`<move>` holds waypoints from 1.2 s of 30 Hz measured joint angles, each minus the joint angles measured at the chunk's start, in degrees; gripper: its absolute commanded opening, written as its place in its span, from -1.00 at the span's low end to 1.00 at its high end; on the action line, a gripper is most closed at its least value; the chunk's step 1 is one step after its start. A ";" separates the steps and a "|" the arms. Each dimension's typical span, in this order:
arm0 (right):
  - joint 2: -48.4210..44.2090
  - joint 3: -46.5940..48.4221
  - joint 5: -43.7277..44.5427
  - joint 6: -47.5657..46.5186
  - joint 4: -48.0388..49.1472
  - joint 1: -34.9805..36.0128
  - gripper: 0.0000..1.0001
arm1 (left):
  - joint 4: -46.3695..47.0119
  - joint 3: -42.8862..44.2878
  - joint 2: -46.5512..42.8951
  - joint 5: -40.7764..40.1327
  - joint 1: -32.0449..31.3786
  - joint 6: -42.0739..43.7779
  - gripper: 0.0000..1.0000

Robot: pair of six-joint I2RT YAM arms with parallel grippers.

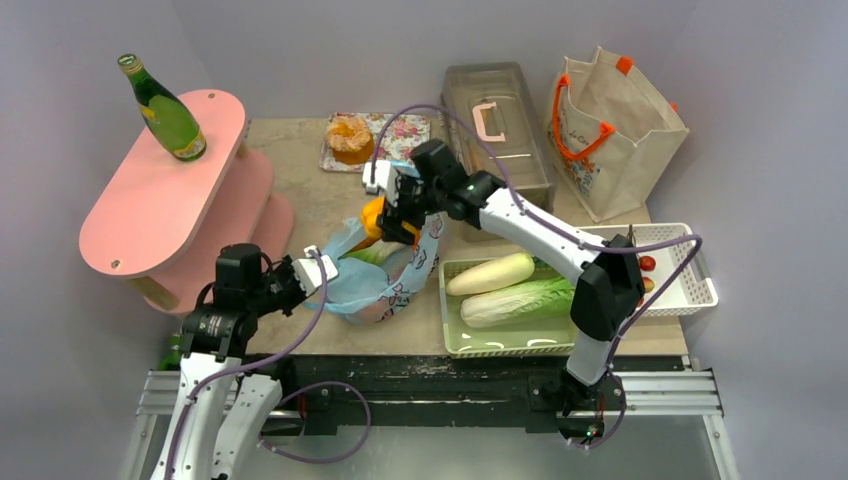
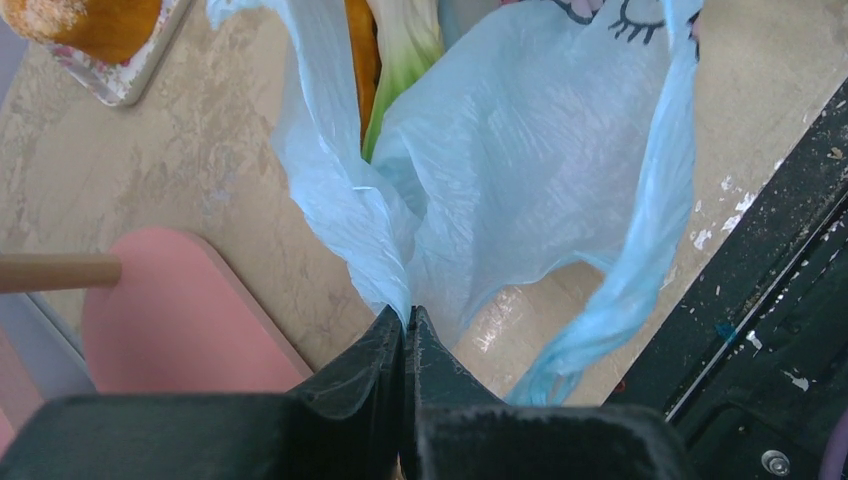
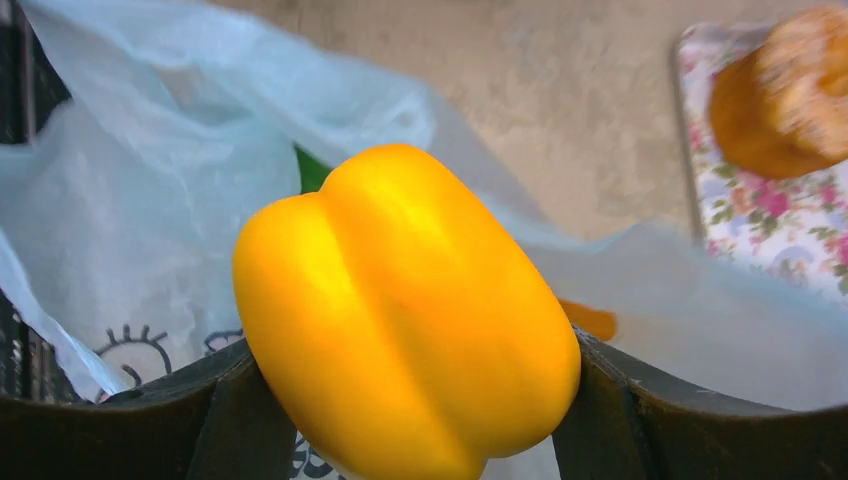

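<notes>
A light blue plastic bag lies open in the middle of the table. My left gripper is shut on the bag's edge and pulls it toward the left. Inside the bag a green and white vegetable and something orange show. My right gripper is shut on a yellow bell pepper, held just over the bag's mouth. In the top view the pepper shows at the bag's far rim.
A pale green tray holds a white radish and a napa cabbage. A white basket, a tote bag, a clear lidded box, a pastry on a floral tray, a pink shelf with a green bottle.
</notes>
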 measured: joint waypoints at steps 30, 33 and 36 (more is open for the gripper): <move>-31.85 -29.83 4.04 -4.74 -27.87 -8.09 0.86 | 4.15 1.11 6.49 -0.85 0.00 -6.51 -1.00; -32.04 -30.84 4.39 -5.53 -28.59 -6.84 0.98 | 3.98 1.73 6.34 -0.85 0.00 -6.43 -1.00; -31.61 -27.23 3.56 -5.86 -30.25 -6.23 0.98 | 3.87 2.21 6.12 -0.83 0.00 -6.14 -1.00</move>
